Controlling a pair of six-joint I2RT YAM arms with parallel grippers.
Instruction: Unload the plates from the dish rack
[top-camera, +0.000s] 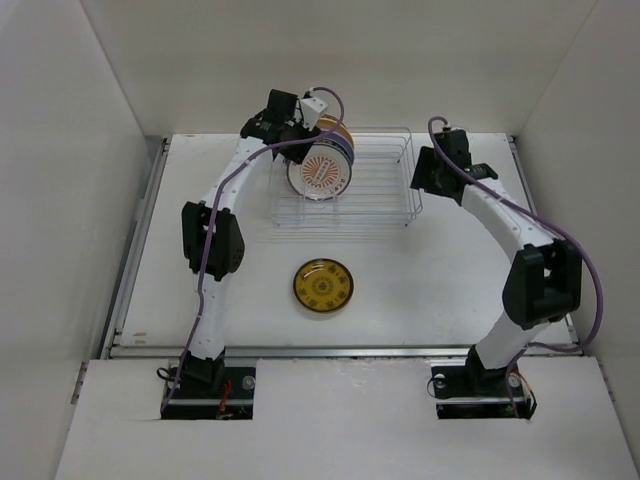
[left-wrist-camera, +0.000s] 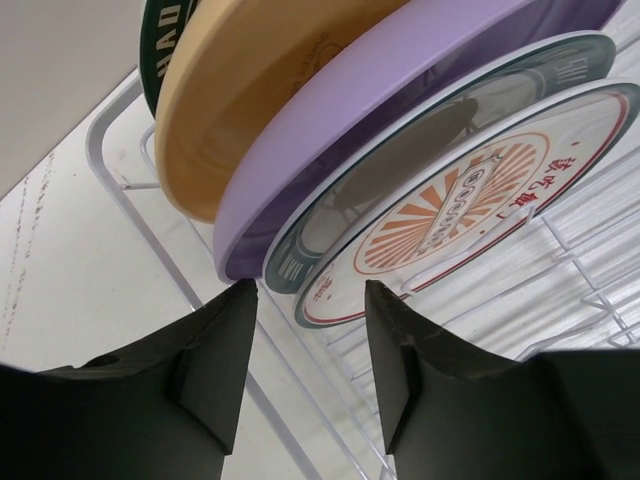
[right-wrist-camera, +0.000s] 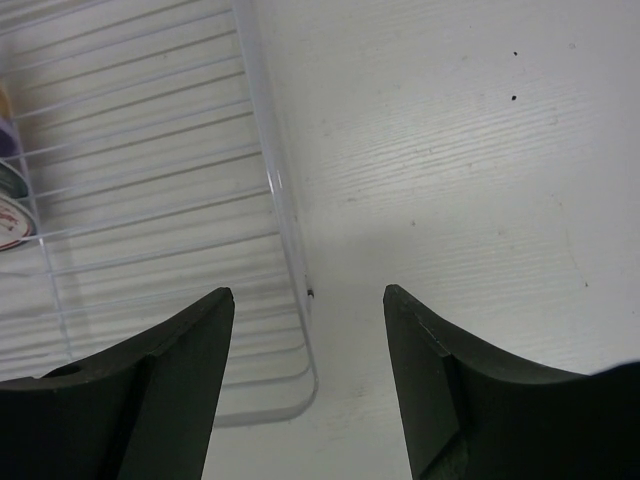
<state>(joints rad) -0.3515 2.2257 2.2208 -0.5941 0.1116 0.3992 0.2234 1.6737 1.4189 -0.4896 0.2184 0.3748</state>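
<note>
Wire rack (top-camera: 380, 190) holding glossy round plates (top-camera: 322, 172) on edge; gold patterned plate (top-camera: 323, 284) flat on matte table (top-camera: 450, 270); left gripper (left-wrist-camera: 308, 290) and right gripper (right-wrist-camera: 308, 293): jaws apart, empty.

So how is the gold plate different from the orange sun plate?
The gold plate lies flat on the table, alone; the orange sun plate stands on edge in the dish rack, beside other plates. The gold plate is dark, the sun plate white. Both are round.
</note>
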